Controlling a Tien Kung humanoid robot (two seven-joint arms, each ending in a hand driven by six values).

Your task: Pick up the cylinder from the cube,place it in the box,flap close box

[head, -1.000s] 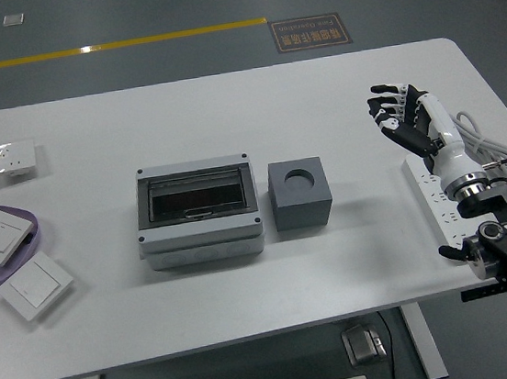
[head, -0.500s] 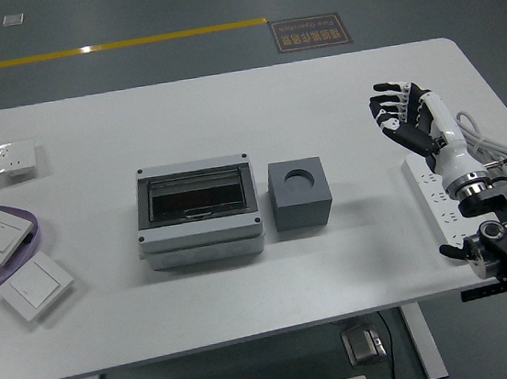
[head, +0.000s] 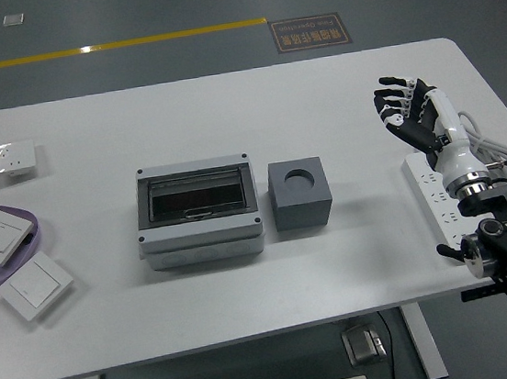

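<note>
Head view, looking down over the white bench [head: 224, 101]: we see the right hand [head: 408, 113] raised above the far right of the bench, its fingers [head: 393, 98] spread loosely and holding nothing, well apart from the task's things. The grey cube [head: 301, 193] stands just beside the right wall of the box [head: 199, 213], and its round socket looks empty; we can find no cylinder in the cube or anywhere else on the bench. The box's clear flap appears to lie flat over the opening, and through it we cannot tell whether a cylinder is inside. We judge that the pick, the placing and the closing may already be done, though the hidden interior leaves this open. The left arm is out of view. A white power strip [head: 431, 200] lies beneath the right forearm.
</note>
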